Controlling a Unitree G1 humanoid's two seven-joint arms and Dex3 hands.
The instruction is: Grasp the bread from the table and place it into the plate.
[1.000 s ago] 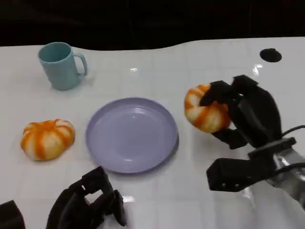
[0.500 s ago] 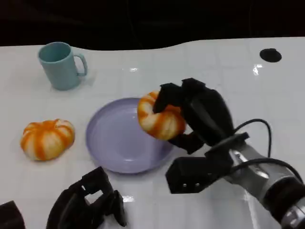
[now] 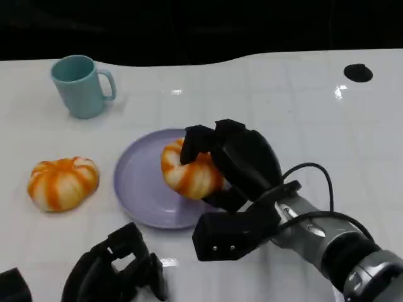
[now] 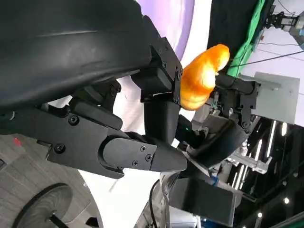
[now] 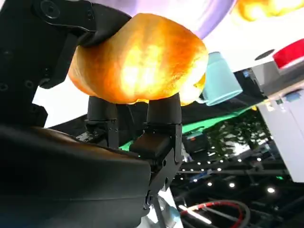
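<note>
My right hand [image 3: 236, 165] grips an orange-and-white striped bread roll [image 3: 187, 173] over the right part of the lavender plate [image 3: 135, 182]; whether the roll touches the plate I cannot tell. In the right wrist view the roll [image 5: 142, 59] sits between my fingers [image 5: 164, 118], the plate [image 5: 209, 14] beyond it. A second striped roll [image 3: 62, 182] lies on the table left of the plate. My left hand [image 3: 116, 267] rests low at the front left, fingers curled, holding nothing. From the left wrist camera, the held roll [image 4: 202, 78] shows past my left hand [image 4: 118, 142].
A teal mug [image 3: 80, 85] stands at the back left of the white table [image 3: 283, 100]. A small black round spot [image 3: 357, 73] marks the table's far right. A cable [image 3: 315, 189] loops over my right forearm.
My right hand has carried the roll leftward from the table's right side to over the plate and lowered it. The left hand, mug and second roll have not moved.
</note>
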